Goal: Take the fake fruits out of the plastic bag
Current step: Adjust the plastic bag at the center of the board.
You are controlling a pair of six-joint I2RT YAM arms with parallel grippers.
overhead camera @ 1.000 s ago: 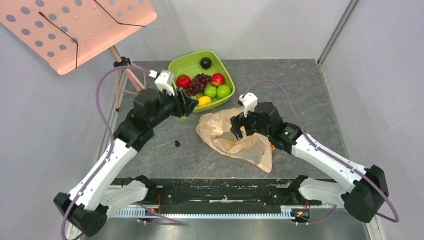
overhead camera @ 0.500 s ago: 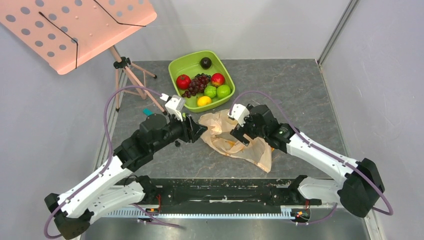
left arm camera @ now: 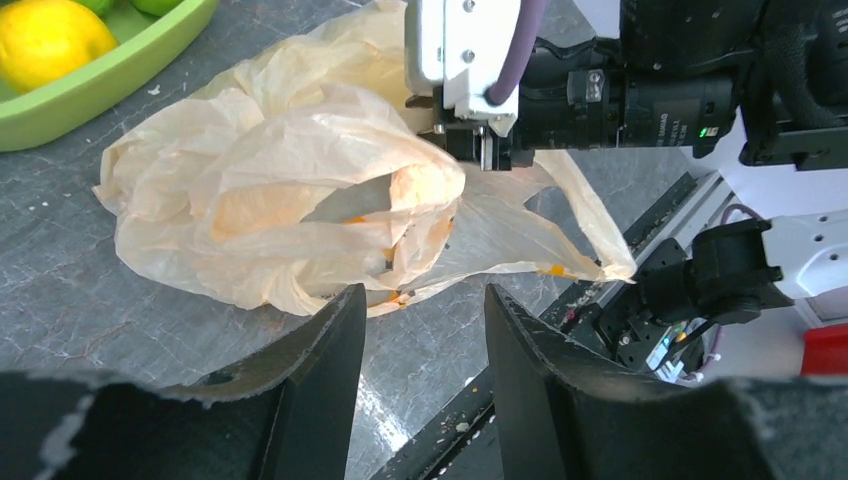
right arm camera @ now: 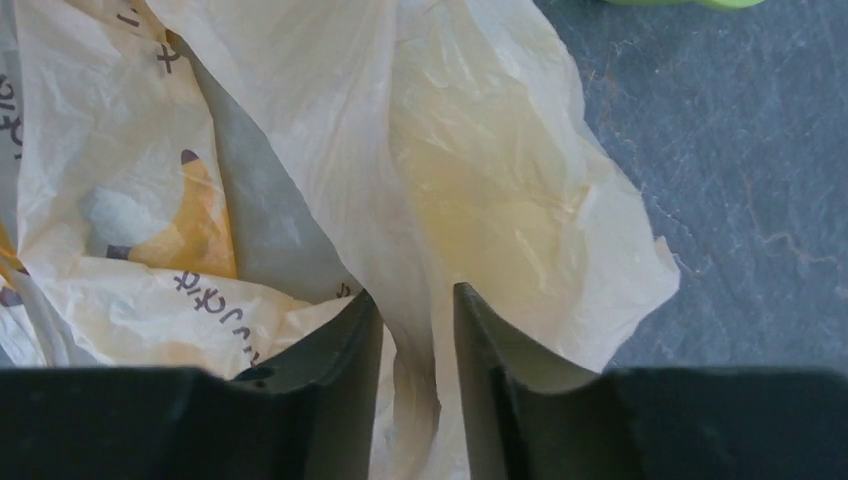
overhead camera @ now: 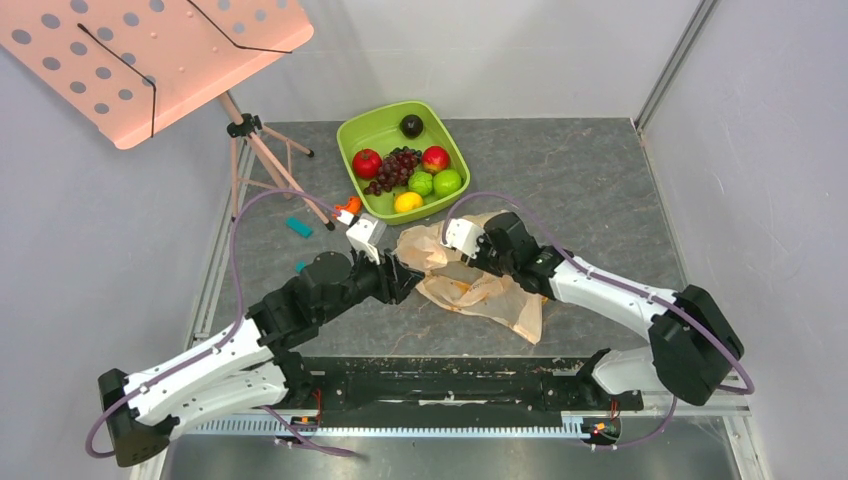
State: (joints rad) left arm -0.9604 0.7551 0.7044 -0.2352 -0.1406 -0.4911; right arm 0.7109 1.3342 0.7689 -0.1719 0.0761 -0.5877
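Observation:
The plastic bag [overhead camera: 492,296] lies crumpled on the grey table, just in front of the green tub [overhead camera: 352,130]. My right gripper [overhead camera: 468,262] is over the bag's middle, and in the right wrist view it [right arm camera: 418,295] is closing on a raised fold of the bag [right arm camera: 480,180]. My left gripper [overhead camera: 408,280] is high over the bag's left edge. It [left arm camera: 425,300] is open with nothing between its fingers, the bag [left arm camera: 270,200] ahead of them. The dark red-purple grape bunch [overhead camera: 398,166] and a round yellow fruit [overhead camera: 408,201] lie in the tub. What the bag holds is hidden.
Red, green and dark fruits also fill the tub [left arm camera: 100,90]. A pink music stand [overhead camera: 150,50] on tripod legs [overhead camera: 262,150] stands at the back left. A teal block [overhead camera: 298,227] and a small orange piece [overhead camera: 352,205] lie left of the tub. Grey walls enclose the table.
My left arm has drawn back from the tub and come over the bag's left edge. My right gripper has come down over the bag and is closing its jaws on a fold.

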